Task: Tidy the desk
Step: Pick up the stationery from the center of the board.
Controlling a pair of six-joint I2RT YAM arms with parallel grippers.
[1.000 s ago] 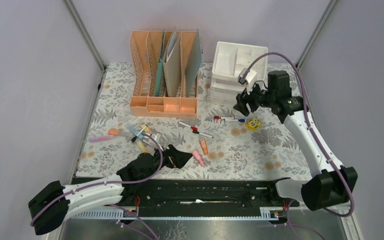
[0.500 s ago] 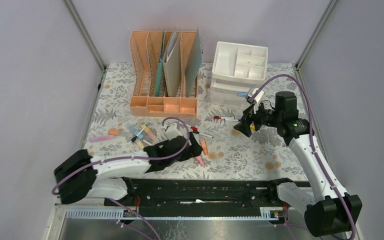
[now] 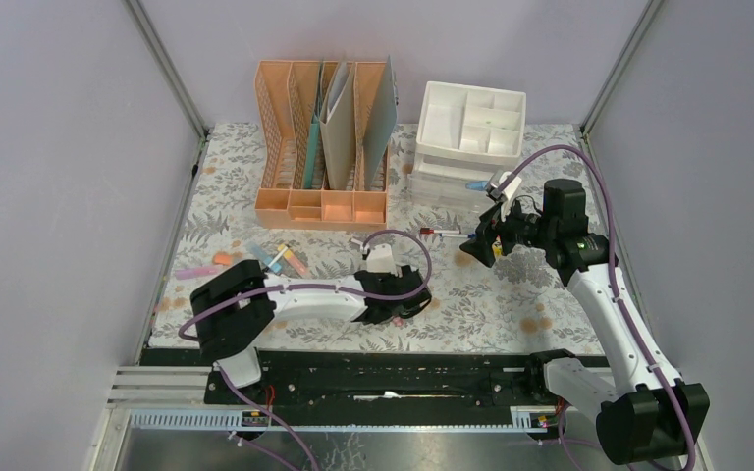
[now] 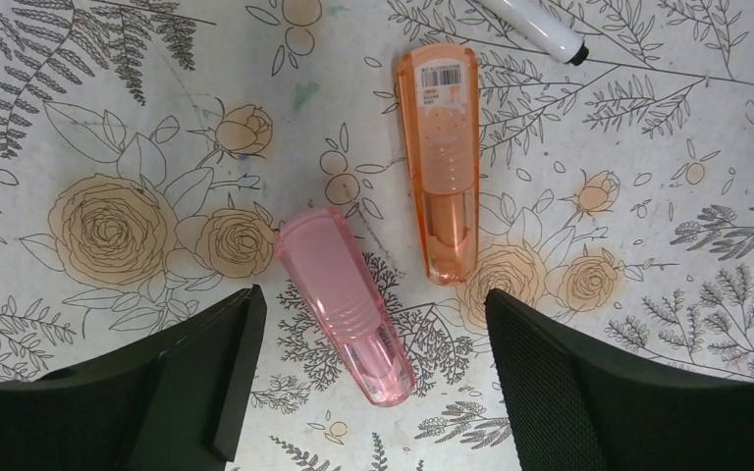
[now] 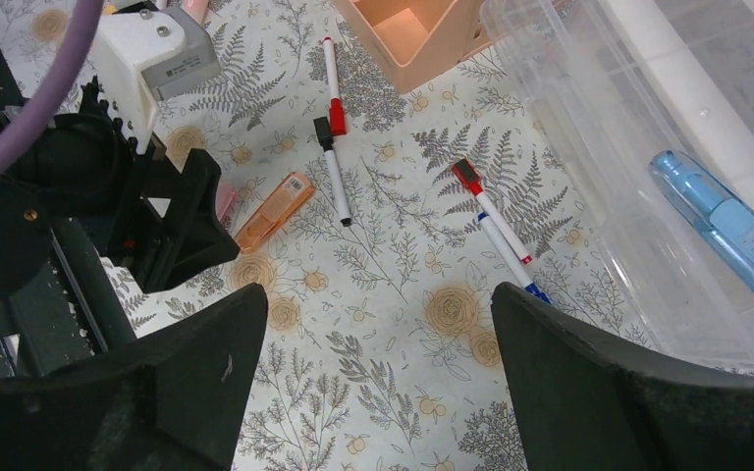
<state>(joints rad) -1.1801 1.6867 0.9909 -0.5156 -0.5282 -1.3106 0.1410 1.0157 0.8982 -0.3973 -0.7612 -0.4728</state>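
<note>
From above, the flower-print desk fills the middle of the frame, with the left claw low at its lower centre. The right claw hovers right of centre, just below the drawer unit. Left wrist view: jaws spread wide, gripping nothing, a pink highlighter lying between them and an orange highlighter just beside it, higher in frame. Right wrist view: jaws wide apart and empty above the desk, a red pen and a blue pen side by side at centre right.
</note>
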